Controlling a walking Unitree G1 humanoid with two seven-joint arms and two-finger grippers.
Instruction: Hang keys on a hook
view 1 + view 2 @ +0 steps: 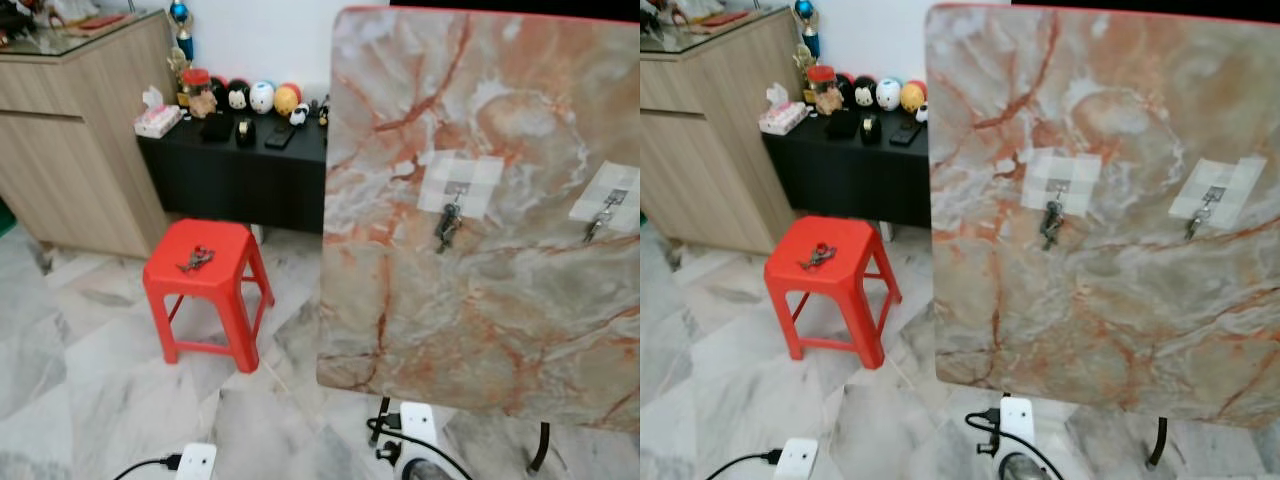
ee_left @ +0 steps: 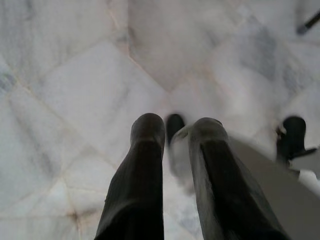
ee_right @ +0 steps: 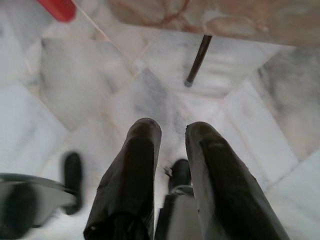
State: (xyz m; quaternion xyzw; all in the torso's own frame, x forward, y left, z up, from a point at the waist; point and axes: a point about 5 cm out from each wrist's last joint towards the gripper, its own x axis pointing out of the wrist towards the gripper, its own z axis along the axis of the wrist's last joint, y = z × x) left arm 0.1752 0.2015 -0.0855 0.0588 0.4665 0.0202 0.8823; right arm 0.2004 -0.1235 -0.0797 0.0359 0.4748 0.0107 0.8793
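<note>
A bunch of keys [image 1: 195,260] lies on top of a red plastic stool [image 1: 222,285] to the left. To the right stands an upright marble-patterned board [image 1: 480,300] with two taped hooks. The left hook [image 1: 458,190] carries a dark bunch of keys [image 1: 447,226]; the right hook [image 1: 613,198] holds a small metal piece [image 1: 596,227]. Both arms hang low. My left gripper [image 2: 176,127] points at the marble floor, slightly open and holding nothing. My right gripper [image 3: 173,132] also faces the floor near the board's leg [image 3: 197,60], slightly open and empty.
A wooden cabinet [image 1: 80,130] stands at the far left. A low black table [image 1: 230,175] with round toys and a tissue pack sits behind the stool. White parts of my arms with cables show above the floor.
</note>
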